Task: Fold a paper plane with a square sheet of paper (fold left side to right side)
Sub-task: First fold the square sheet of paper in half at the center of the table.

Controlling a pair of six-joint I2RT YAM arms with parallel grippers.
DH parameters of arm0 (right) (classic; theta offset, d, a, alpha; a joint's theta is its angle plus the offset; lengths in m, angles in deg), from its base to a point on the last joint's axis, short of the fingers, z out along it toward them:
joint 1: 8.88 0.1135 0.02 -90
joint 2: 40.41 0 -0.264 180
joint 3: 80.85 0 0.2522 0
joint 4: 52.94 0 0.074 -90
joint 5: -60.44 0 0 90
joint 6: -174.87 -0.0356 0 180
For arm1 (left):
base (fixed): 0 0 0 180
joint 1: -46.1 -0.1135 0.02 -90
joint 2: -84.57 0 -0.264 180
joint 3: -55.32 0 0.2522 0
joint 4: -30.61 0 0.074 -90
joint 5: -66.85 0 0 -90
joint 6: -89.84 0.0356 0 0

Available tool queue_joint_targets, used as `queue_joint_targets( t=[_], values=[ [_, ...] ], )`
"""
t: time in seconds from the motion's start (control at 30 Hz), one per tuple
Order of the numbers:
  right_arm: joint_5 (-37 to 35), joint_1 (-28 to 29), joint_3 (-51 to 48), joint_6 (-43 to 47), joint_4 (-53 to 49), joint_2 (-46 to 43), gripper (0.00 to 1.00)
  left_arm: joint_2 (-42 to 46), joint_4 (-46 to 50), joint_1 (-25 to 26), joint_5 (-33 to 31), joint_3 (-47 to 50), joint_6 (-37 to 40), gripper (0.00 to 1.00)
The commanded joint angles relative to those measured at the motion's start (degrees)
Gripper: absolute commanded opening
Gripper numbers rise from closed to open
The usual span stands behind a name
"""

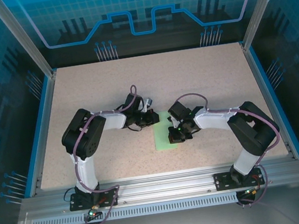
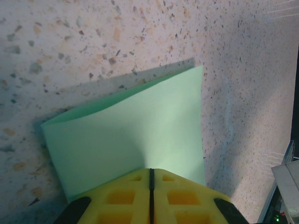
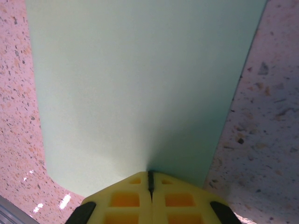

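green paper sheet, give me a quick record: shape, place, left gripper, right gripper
sheet: pale green paper, folded double into a narrow rectangle, two layers showing in the left wrist view
place: on the speckled table, between the two grippers
left gripper: slightly open, tips at the paper's edge
right gripper: shut, tips on the paper
pinched or pressed: cannot tell

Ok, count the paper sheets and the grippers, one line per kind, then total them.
green paper sheet: 1
grippers: 2, the left gripper and the right gripper
Total: 3
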Motion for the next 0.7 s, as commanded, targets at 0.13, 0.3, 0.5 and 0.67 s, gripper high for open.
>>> queue_joint_targets(
  t=[0.13, 0.3, 0.5, 0.67],
  values=[
    [-4.55, 0.4, -3.78, 1.15, -8.52, 5.29, 0.02, -1.67, 3.2, -1.18, -5.19, -0.12, 3.46, 0.1],
    [-4.6, 0.36, -4.02, 1.24, -8.69, 5.34, 0.02, -2.52, 3.81, -2.27, -7.5, -0.88, 3.38, 0.1],
    [-4.63, 0.37, -4.23, 1.24, -8.69, 5.39, 0.02, -3.38, 4.48, -3.19, -8.62, -3.16, 3.02, 0.1],
    [-4.55, 0.4, -4.49, 1.32, -8.73, 5.28, 0.02, -3.83, 5.73, -3.72, -9.5, -5.57, 3.11, 0.1]
  ],
)
